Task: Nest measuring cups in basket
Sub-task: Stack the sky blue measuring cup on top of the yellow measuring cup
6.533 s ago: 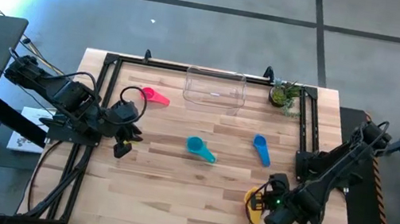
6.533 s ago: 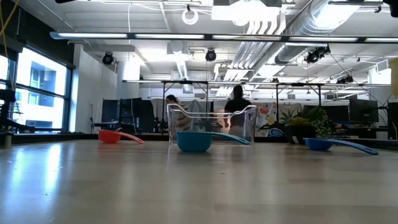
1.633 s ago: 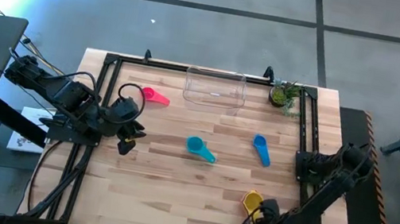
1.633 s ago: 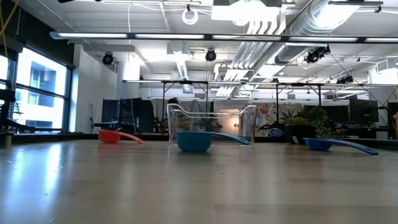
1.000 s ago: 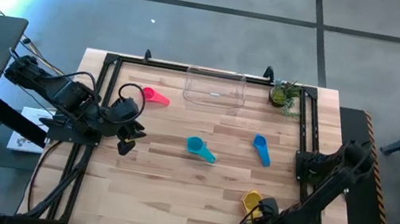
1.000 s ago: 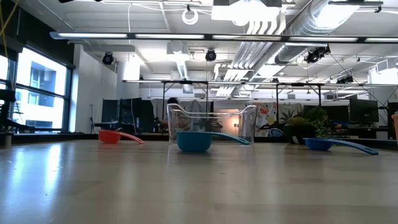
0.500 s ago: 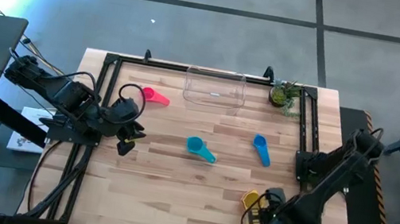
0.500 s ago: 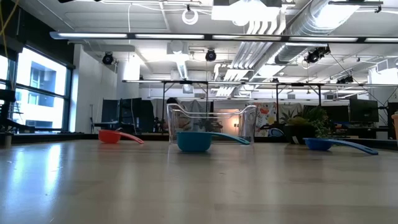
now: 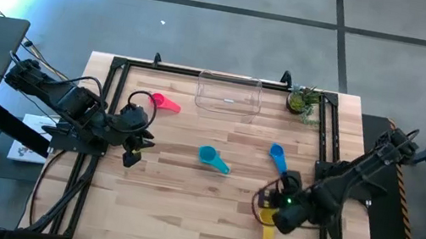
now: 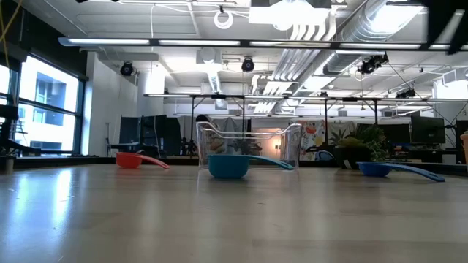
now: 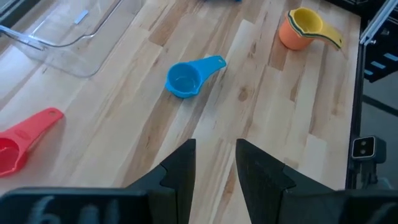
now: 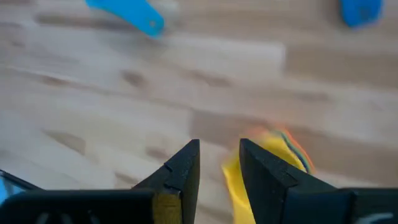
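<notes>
A pink measuring cup (image 9: 166,103), a teal one (image 9: 213,158) and a blue one (image 9: 278,157) lie apart on the wooden table. A stack of nested cups, yellow on top (image 9: 268,220), rests on its base near the front right, its handle pointing at the near edge. The clear basket (image 9: 229,94) stands at the far edge. My right gripper (image 9: 269,201) hovers well above the stack's far side, open, with bare wood between its fingers (image 12: 219,149); the stack (image 12: 273,158) shows beyond one finger. My left gripper (image 9: 132,156) waits open at the table's left (image 11: 216,146).
A small potted plant (image 9: 303,101) stands at the far right corner beside the basket. A black metal frame (image 9: 118,66) runs along the table's edges. Bare wood lies between the cups and along the near edge.
My right gripper has risen from the near edge and gone toward the far edge, from over the stack's handle to above the stacked cups, turning as it went. The yellow stack has stayed on the table, its handle now uncovered.
</notes>
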